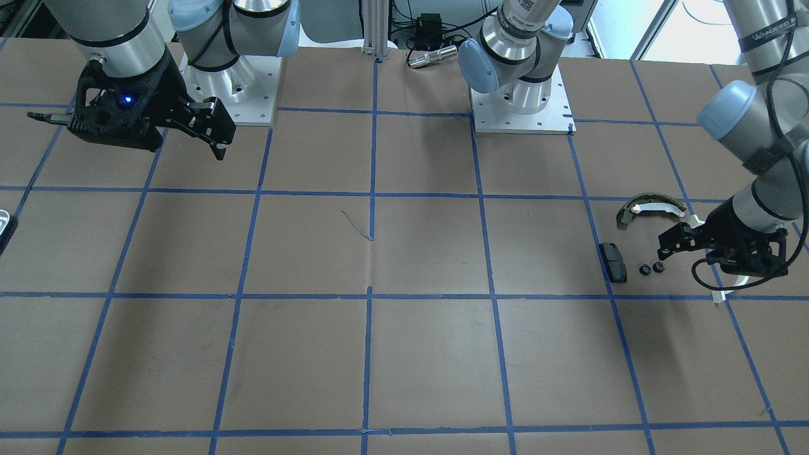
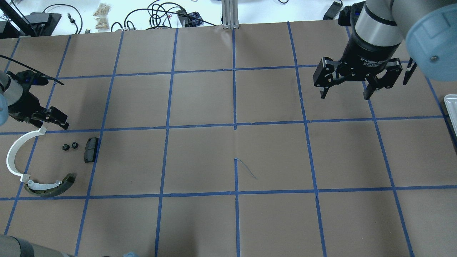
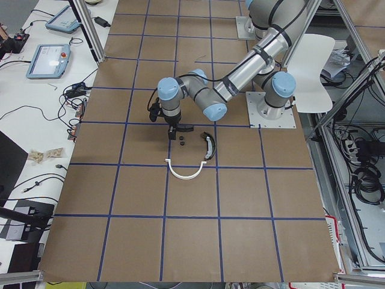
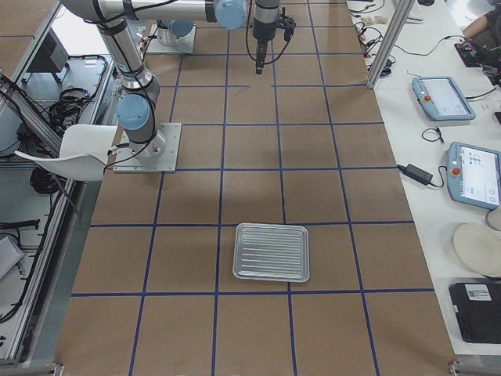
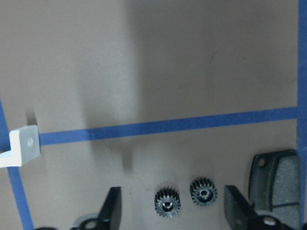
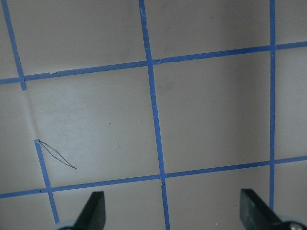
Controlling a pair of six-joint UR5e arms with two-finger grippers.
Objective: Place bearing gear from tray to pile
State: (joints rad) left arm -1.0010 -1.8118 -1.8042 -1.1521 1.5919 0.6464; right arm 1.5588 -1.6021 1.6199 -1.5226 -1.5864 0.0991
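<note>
Brown table (image 2: 200,221), blue tape grid (image 2: 234,100); black gears (image 2: 74,145) and pad (image 2: 90,150); olive-and-white shoe (image 2: 50,192); white half-ring (image 2: 9,157); silver tray (image 4: 272,252).

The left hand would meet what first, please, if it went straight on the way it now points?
Most likely the bare table beside the two gears, which lie between the left hand's open fingers in the wrist view; the depth is unclear.

White print on the black round collar (image 2: 371,61) above my right gripper (image 2: 345,95), too small for me to read, pale letters on the black strap (image 1: 768,39) round my left arm (image 1: 772,69), too blurred to make out.
</note>
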